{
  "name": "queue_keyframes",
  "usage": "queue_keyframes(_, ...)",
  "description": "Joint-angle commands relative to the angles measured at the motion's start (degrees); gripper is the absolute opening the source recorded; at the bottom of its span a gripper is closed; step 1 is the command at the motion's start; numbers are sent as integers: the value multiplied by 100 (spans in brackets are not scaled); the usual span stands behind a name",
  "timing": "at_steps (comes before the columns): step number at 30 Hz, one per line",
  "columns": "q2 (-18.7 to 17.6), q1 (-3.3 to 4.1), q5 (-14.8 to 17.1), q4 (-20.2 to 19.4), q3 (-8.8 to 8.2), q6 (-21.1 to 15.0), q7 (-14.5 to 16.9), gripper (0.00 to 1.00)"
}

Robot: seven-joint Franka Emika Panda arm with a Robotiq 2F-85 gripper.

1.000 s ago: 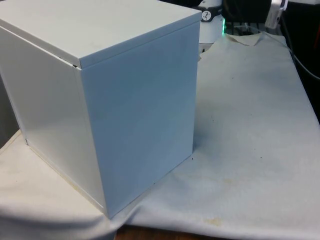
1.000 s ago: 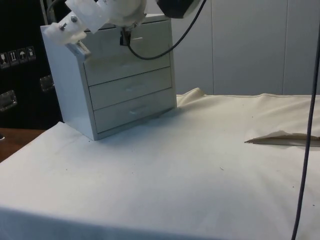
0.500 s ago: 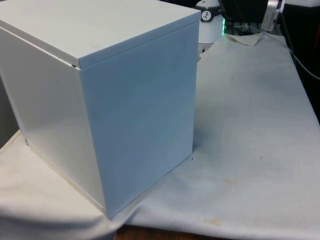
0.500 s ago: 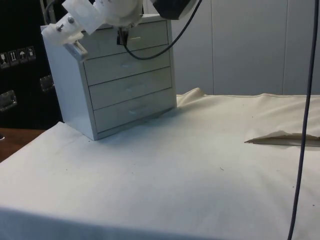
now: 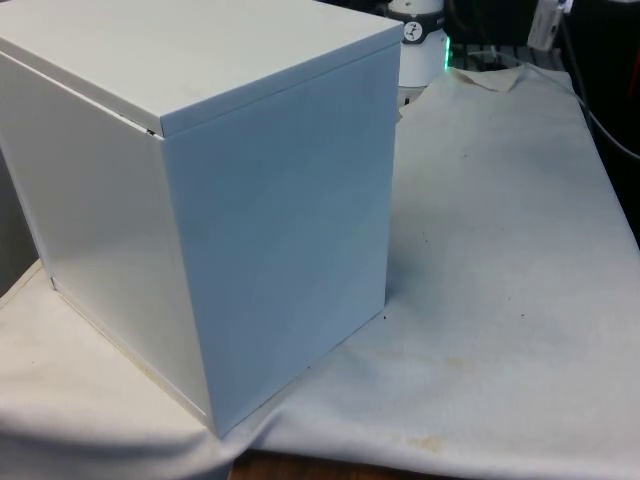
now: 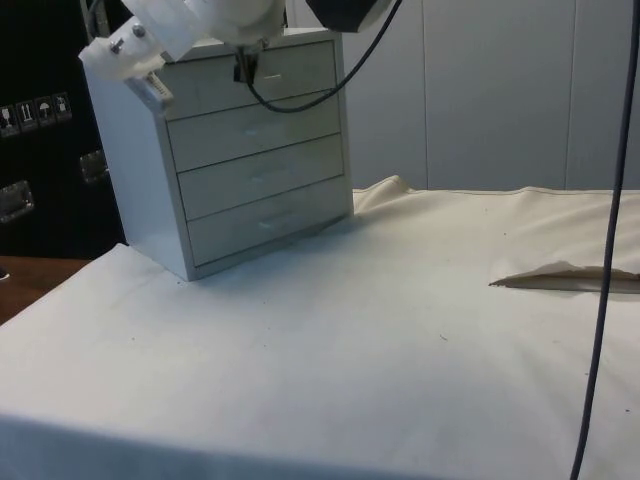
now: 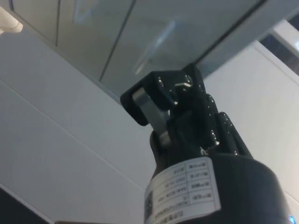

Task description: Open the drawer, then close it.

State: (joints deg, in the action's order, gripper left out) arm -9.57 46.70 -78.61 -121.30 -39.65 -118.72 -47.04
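Four flush drawer fronts on white chest of drawers point(image 6: 250, 150), top drawer point(image 6: 255, 75) shut, fingers' state indiscernible

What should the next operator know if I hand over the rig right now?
Gripper: up at the front of the top drawer; whether it touches or grips anything cannot be told.
Things: the chest of drawers stands upright on the white cloth, its back and side to the front view.
Done: unclear. All drawers look shut and flush in the side view.
Left: confirm whether the drawer has been opened yet. If not, grasp the handle, pull it out, then push it shut.
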Motion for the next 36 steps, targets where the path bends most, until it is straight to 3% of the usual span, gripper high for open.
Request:
queue_keyframes(1,143,40,-34,-52,23,115,6,0)
queue_keyframes(2,52,11,0,-6,17,63,0,0)
queue_keyframes(3,183,52,-40,-63,40,160,-6,0)
queue_keyframes(11,527,115,-57,-246,258,561,-97,0)
queue_keyframes(12,464,80,-11,-201,252,527,-74,0)
queue_keyframes(13,567,120,-57,-275,292,607,-115,0)
queue_keyframes(20,859,132,-46,-504,590,974,-315,0)
queue_keyframes(21,814,103,-11,-464,590,963,-292,0)
queue_keyframes(22,894,132,-46,-533,625,1014,-344,0)
queue_keyframes(29,1169,149,11,-819,951,1306,-665,0)
queue_keyframes(30,1094,115,-11,-756,922,1261,-630,0)
queue_keyframes(31,1197,149,17,-854,991,1341,-699,0)
queue_keyframes(36,1346,160,52,-1008,1180,1490,-871,0)
